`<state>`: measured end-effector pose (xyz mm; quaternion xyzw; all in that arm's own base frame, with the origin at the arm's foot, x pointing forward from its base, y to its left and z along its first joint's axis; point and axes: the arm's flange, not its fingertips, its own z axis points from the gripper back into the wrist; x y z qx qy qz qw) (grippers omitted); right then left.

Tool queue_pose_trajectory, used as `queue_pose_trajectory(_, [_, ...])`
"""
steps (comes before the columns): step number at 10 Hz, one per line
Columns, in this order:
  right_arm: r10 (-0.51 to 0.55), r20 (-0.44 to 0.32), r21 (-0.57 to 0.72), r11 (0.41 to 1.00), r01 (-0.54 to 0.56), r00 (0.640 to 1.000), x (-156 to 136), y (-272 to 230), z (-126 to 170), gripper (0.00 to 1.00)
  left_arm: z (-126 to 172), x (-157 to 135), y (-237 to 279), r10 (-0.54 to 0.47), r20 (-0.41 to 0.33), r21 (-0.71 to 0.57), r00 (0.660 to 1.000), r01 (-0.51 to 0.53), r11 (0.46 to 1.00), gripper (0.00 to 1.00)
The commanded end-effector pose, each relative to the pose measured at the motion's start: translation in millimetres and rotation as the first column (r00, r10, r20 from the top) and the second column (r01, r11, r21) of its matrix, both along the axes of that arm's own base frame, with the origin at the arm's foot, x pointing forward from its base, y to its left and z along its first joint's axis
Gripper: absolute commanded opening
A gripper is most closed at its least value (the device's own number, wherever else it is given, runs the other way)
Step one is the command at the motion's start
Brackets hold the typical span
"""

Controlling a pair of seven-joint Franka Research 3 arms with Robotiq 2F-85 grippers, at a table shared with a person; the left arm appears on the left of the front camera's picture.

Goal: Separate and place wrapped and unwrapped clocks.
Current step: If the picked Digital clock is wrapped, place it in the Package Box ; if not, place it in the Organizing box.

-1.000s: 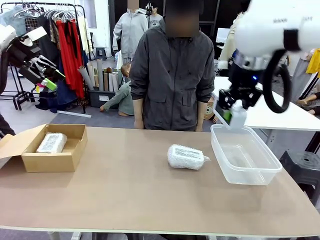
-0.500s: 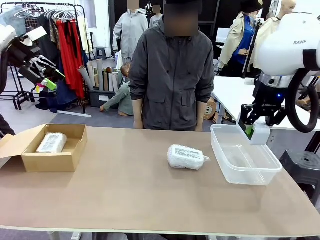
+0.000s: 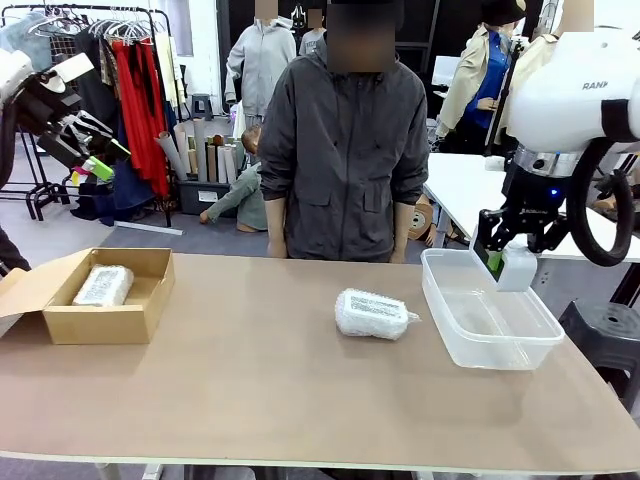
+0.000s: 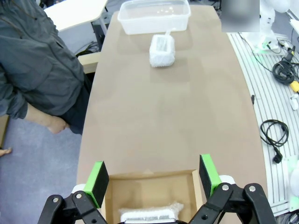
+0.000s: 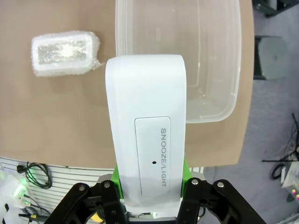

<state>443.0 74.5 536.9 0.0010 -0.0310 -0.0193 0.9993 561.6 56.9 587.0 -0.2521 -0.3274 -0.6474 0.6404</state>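
Swung rightward over the past second, the right gripper [image 3: 505, 262] now hangs by the far right corner of the tub [image 3: 497, 349]. It is clamped on the bare white clock [image 3: 519, 268] (the wrist view reads "SNOOZE/LIGHT" on it), with a green pad pressed to either side. At the other end, the left gripper [image 4: 153, 179] is spread wide and empty, high above the box [image 3: 98, 324], where one wrapped clock [image 3: 103, 285] lies. The second wrapped clock [image 3: 372, 314] rests mid-desk [image 3: 250, 400], near the tub's left wall but apart from it.
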Motion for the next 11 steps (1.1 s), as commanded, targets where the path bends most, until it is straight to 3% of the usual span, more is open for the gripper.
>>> queue_pose_trajectory(1, [0.017, 0.007, -0.016, 1.0, -0.017, 1.0, 0, -3, 2, 0.0, 0, -2, 1, -0.012, 0.011, -0.001, 1.0, 0.012, 1.0, 1.0])
queue_pose_trajectory(2, [0.0, 0.0, 0.0, 1.0, 0.0, 1.0, 0, 0, 0, 0.0, 0, -2, 1, -0.012, 0.011, -0.001, 1.0, 0.012, 1.0, 1.0])
queue_pose_trajectory(5, [-0.026, 0.044, 0.096, 0.995, 0.022, 0.999, 40, 22, -9, 0.0, 0, -2, 1, -0.012, 0.011, -0.001, 1.0, 0.012, 1.0, 1.0])
queue_pose_trajectory(11, [-0.081, 0.072, 0.151, 0.986, 0.069, 0.994, 86, 16, -29, 0.0, 0, -2, 1, -0.012, 0.011, -0.001, 1.0, 0.012, 1.0, 1.0])
